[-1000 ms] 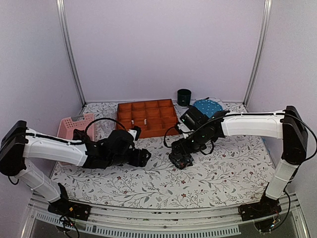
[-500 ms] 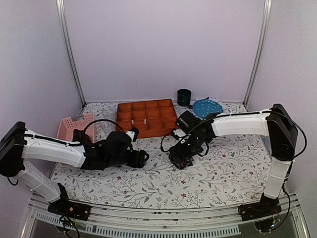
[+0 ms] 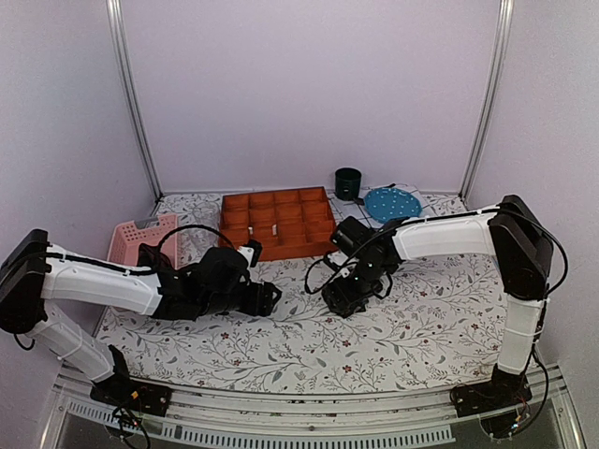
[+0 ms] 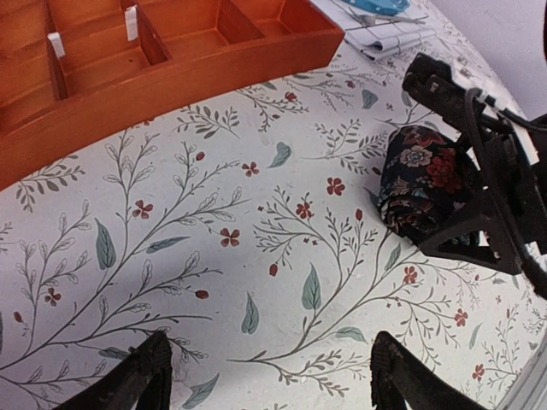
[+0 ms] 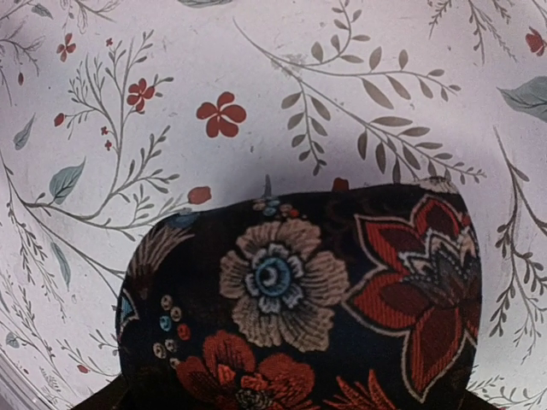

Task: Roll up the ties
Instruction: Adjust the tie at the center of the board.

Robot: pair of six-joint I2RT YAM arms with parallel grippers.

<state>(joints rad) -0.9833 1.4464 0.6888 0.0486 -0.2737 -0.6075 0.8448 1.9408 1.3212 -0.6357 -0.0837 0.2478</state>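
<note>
**Rolled tie bracketed by the right fingers, left fingers idle**

Top view: the right arm (image 3: 440,234) stretches to the middle of the tabletop (image 3: 421,327), its tip low and just in front of the tray (image 3: 276,223). The left arm (image 3: 103,281) lies level beside it, tip near but apart. It is probably placed there to steady the roll if needed.

Left wrist: the left fingers (image 4: 149,380) are spread wide with only tabletop between them, grasping nothing. Ahead, the tie (image 4: 414,184) sits on the tabletop as a compact roll. The right fingers (image 4: 466,243) stand on either side of it, likely so the coil cannot spring loose.

Right wrist: the tie fills the lower frame, resting on the tabletop. Only dark slivers at the bottom corners hint at the fingers, so I cannot tell whether they squeeze the roll or merely flank it. This tie looks fully rolled.
</note>
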